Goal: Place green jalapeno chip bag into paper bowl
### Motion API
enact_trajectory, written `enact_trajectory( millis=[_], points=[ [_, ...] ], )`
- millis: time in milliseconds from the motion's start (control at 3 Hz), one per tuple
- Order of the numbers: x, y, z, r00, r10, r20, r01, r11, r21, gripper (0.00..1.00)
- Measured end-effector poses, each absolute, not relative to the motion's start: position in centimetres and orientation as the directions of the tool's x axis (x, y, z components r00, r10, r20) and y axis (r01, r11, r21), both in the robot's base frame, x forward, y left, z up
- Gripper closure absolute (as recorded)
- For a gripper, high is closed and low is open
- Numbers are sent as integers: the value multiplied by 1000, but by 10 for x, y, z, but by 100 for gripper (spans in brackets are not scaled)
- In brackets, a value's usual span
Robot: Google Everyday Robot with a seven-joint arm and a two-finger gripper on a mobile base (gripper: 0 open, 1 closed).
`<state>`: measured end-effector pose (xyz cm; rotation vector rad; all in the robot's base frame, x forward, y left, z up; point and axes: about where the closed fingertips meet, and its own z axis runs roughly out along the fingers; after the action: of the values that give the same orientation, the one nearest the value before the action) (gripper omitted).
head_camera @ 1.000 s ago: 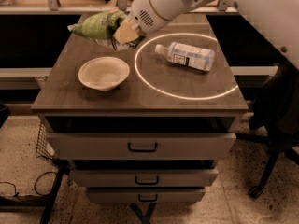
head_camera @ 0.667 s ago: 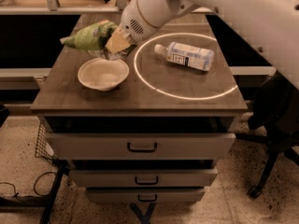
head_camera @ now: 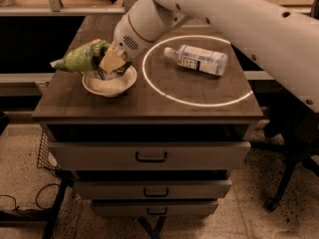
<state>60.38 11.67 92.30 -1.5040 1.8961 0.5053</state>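
The green jalapeno chip bag (head_camera: 82,58) is crinkled green with pale markings and hangs tilted over the left rim of the paper bowl (head_camera: 109,85). My gripper (head_camera: 108,63) is opening at the bag's right end and sits right above the bowl, its tan fingers reaching down toward the bowl's inside. The off-white bowl stands on the left part of the wooden cabinet top. The bag's left tip sticks out past the bowl's edge.
A clear plastic bottle with a white label (head_camera: 197,59) lies on its side inside a white ring (head_camera: 197,101) marked on the cabinet top (head_camera: 149,108). Drawers are below the front edge. A chair base (head_camera: 289,178) stands at the right.
My gripper has carried the chip bag from the back left of the cabinet top forward and down, to just over the paper bowl.
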Motion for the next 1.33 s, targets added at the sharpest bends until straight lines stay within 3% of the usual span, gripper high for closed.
enact_trajectory(
  millis=[1000, 1333],
  points=[
    [601, 121, 924, -117, -708, -697, -961, 257, -99, 7],
    [600, 122, 924, -115, -708, -696, -962, 255, -100, 0]
  ],
)
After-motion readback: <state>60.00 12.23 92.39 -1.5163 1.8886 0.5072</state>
